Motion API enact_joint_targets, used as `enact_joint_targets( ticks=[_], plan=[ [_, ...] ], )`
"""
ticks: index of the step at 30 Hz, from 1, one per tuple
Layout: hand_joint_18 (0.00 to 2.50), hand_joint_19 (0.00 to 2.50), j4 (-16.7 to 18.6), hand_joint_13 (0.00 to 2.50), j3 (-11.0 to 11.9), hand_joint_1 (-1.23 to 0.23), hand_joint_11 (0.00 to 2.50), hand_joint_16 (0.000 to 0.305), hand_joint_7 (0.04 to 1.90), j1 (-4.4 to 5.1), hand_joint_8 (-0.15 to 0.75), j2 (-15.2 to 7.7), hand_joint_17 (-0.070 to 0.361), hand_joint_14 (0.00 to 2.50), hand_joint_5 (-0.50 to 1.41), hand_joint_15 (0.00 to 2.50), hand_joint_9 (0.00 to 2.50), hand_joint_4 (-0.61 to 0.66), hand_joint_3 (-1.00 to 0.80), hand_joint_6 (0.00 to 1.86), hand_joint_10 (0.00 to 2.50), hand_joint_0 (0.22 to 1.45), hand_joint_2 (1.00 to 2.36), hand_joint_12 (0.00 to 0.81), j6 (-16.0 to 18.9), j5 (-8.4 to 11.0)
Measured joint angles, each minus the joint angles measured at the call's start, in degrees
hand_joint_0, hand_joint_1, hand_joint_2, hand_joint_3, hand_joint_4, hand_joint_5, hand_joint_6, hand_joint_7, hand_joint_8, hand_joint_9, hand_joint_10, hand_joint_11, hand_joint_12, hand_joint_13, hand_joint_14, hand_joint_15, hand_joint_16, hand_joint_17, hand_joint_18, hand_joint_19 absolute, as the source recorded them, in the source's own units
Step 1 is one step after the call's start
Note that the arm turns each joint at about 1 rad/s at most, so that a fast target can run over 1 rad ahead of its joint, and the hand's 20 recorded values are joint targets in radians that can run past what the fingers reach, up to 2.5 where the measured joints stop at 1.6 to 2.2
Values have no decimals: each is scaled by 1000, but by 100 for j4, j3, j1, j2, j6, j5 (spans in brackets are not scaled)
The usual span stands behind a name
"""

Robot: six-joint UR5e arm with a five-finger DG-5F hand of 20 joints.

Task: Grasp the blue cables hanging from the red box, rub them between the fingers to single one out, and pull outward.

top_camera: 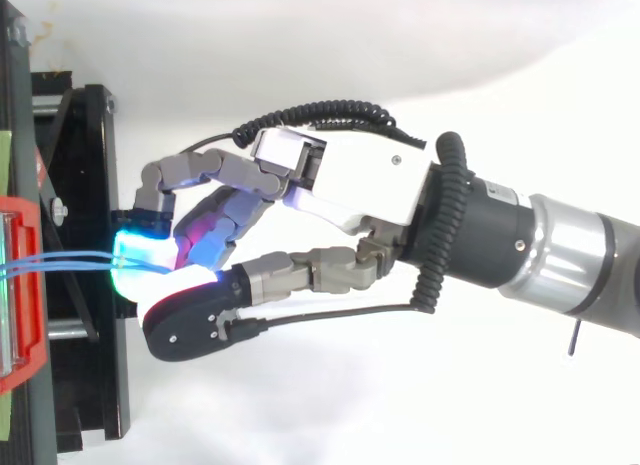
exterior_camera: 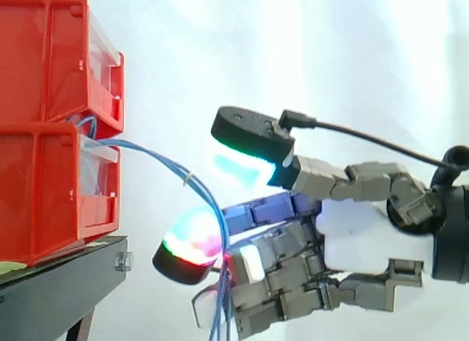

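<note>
Side view, blue cables [exterior_camera: 189,180] from red box [exterior_camera: 44,187], pinched btwn robot hand [exterior_camera: 359,235] fingers [exterior_camera: 192,242]

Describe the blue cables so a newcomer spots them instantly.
Start at the stacked red bins on the left in the side view. From where the two meet, thin blue cables arc out and droop into the hand. They are the only thin blue strands there.

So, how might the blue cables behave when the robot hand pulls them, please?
Probably floppy: the blue cables sag in an arc from the red box and dangle limp below the robot hand. Being thin, they are likely light, and may slip between the fingers.
</note>
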Motion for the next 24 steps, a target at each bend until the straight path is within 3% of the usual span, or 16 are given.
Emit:
enact_joint_targets(
  ticks=[8, 18, 24],
  plan=[
    [649, 494, -288, 883, 219, -638, 877, 41, 1101, 38, 237, 57, 92, 22, -92, 560, 1152, 190, -436, 661, 24, 599, 1005, 330, -106, 39],
    [671, 521, -345, 886, 476, -670, 873, 42, 1029, 108, 238, 62, 94, 24, -101, 570, 1141, 189, -456, 711, 22, 578, 1004, 332, -526, 78],
    [674, 529, -352, 880, 518, -612, 855, 42, 1194, 113, 240, 63, 95, 22, -74, 563, 1153, 196, -463, 597, 23, 559, 1003, 336, -523, 85]
  ],
)
